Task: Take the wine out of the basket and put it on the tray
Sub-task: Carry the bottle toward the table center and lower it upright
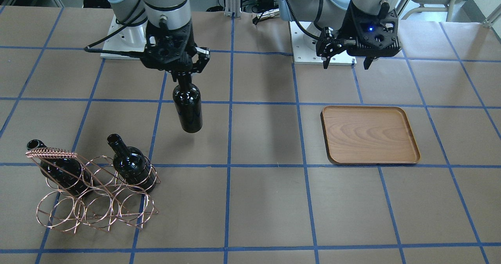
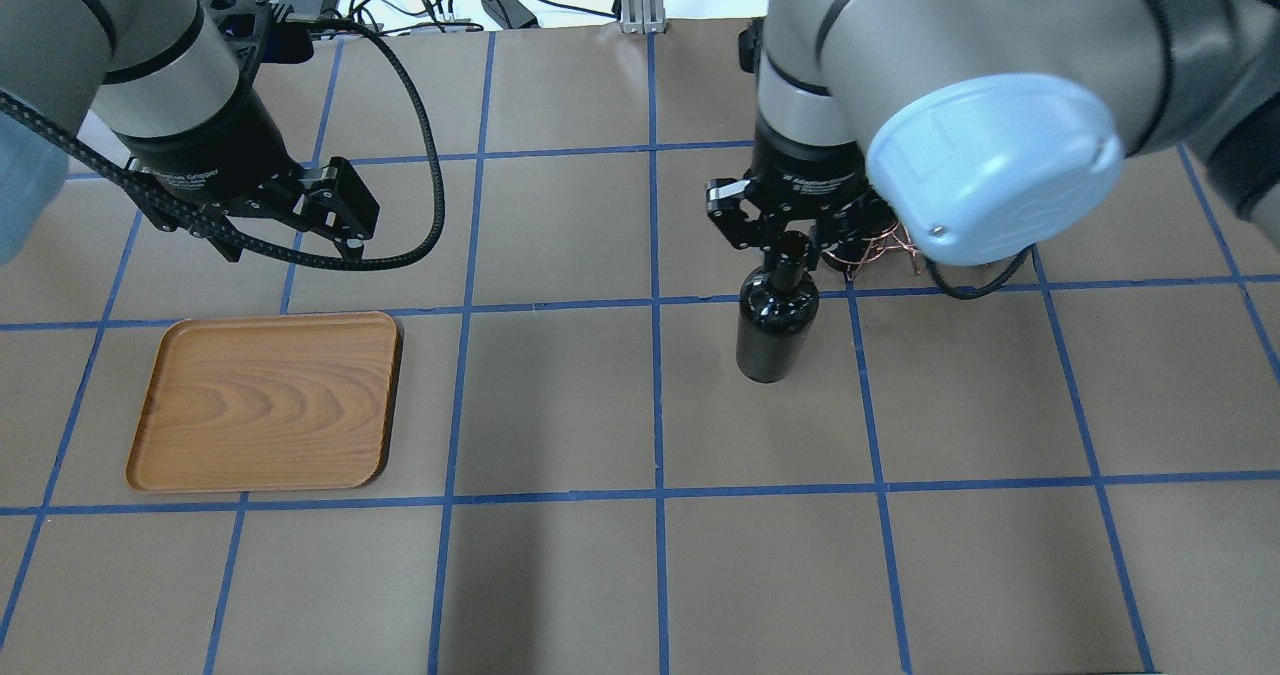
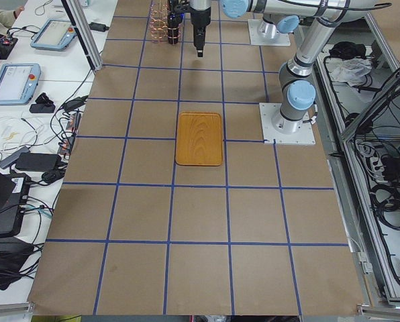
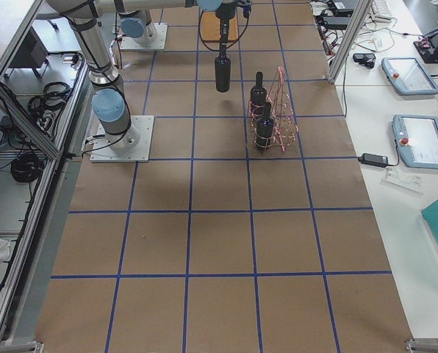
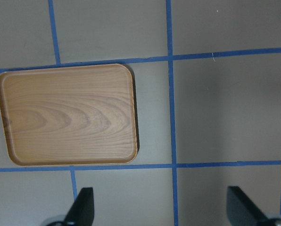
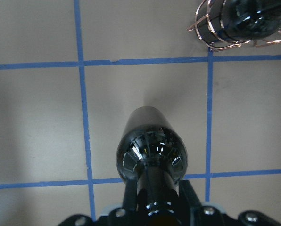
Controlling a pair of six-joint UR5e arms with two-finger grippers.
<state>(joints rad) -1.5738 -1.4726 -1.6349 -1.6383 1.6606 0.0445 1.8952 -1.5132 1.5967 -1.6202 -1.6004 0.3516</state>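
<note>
The right claw (image 1: 186,74) is clamped on the neck of the wine bottle (image 1: 188,109), which hangs straight below it, base down. Going by the shadow set off from it in the side view, the bottle is probably clear of the table (image 1: 266,201), though no view shows the gap outright. The basket (image 1: 98,207) stands off to one side of this claw and further from the robot's base, with two other bottles (image 1: 131,166) lodged in its rings. The tray (image 1: 370,135) lies well apart on the claw's opposite side, bare, just beneath and ahead of the left claw (image 1: 346,63), whose fingers are spread wide with nothing between them.

The bottle is glass: stiff, breakable, likely heavy for its size, and glossy enough to slip. The neck is the sensible hold (the lip at the mouth would act as a stop), but all the weight hangs under the grip, so it may swing in a quick sideways carry and needs a soft landing.

In the overhead view the right arm (image 2: 990,165) covers nearly all of the basket. The right wrist view shows the fingers on both sides of the neck.
</note>
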